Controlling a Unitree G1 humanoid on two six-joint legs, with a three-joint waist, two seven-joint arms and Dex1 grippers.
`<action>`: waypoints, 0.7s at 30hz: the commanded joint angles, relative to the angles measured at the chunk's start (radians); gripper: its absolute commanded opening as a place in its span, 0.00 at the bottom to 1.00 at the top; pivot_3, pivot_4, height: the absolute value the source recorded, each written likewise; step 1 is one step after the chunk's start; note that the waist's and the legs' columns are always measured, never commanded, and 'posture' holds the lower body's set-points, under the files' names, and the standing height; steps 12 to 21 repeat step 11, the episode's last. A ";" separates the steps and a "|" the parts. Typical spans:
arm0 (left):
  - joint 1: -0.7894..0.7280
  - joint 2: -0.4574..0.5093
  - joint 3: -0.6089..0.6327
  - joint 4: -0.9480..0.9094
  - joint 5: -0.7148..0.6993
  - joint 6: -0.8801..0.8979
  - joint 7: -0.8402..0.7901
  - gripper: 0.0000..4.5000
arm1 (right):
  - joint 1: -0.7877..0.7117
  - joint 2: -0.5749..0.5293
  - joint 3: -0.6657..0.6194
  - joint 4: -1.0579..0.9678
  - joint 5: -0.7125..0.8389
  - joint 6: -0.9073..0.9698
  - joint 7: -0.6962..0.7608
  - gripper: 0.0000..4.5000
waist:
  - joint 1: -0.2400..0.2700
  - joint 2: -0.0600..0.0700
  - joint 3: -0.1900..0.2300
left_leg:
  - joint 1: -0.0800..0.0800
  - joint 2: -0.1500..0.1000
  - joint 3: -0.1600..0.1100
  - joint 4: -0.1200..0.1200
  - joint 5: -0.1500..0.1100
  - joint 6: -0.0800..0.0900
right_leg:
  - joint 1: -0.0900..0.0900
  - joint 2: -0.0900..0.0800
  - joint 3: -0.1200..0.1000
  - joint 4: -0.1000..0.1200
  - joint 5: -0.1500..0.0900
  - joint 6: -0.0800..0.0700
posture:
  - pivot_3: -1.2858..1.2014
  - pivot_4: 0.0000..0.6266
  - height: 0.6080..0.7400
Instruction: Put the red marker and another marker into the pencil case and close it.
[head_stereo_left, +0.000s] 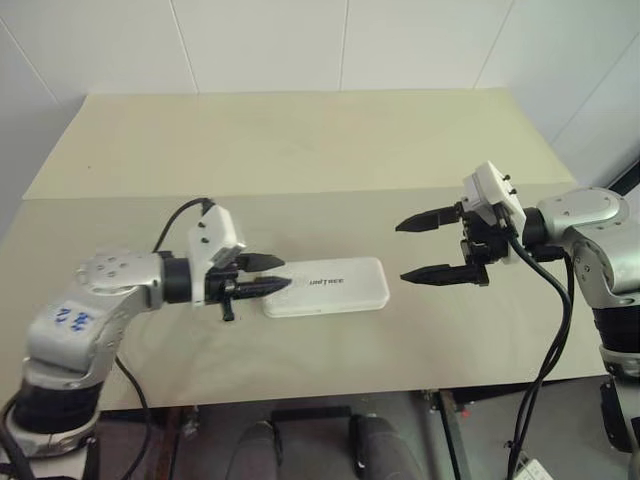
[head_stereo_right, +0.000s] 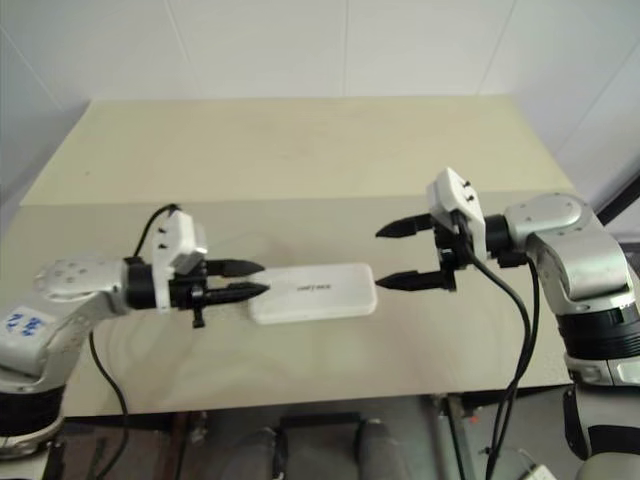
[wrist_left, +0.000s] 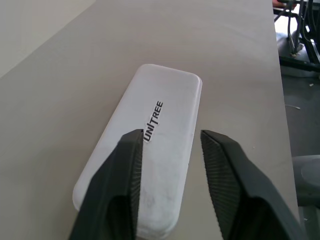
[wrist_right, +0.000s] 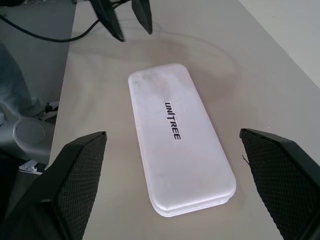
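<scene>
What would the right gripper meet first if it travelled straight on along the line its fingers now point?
Probably the pencil case. The right gripper, jaws wide open, points toward the robot's left and slightly down at the closed case on the table. Depth is uncertain; it might pass just above the lid.

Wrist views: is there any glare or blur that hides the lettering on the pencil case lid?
Left wrist view: the pencil case is lit evenly with no glare; one black finger of the left end effector ends just beside the first letters. Right wrist view: the lettering reads whole and sharp, with only a faint shadow on the table; the right end effector has fingers spread to either side.
</scene>
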 joint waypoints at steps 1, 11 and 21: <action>0.070 0.048 0.142 -0.068 -0.064 0.037 0.019 0.70 | -0.015 -0.017 -0.010 0.030 -0.016 -0.038 0.022 1.00 | 0.000 0.000 0.000 | -0.001 0.000 0.000 0.000 0.000 0.000 | 0.000 0.000 0.000 0.000 0.000 0.000 | 0.52 0.24 1.00; 0.342 0.113 0.415 -0.091 -0.104 0.029 0.034 0.99 | -0.013 -0.015 0.007 0.088 -0.057 -0.065 0.055 1.00 | -0.005 0.000 0.000 | 0.000 0.000 0.001 -0.004 0.000 -0.001 | -0.002 -0.001 0.000 -0.002 -0.009 -0.017 | 0.52 0.24 1.00; 0.342 0.113 0.415 -0.091 -0.104 0.029 0.034 0.99 | -0.013 -0.015 0.007 0.088 -0.057 -0.065 0.055 1.00 | -0.005 0.000 0.000 | 0.000 0.000 0.001 -0.004 0.000 -0.001 | -0.002 -0.001 0.000 -0.002 -0.009 -0.017 | 0.52 0.24 1.00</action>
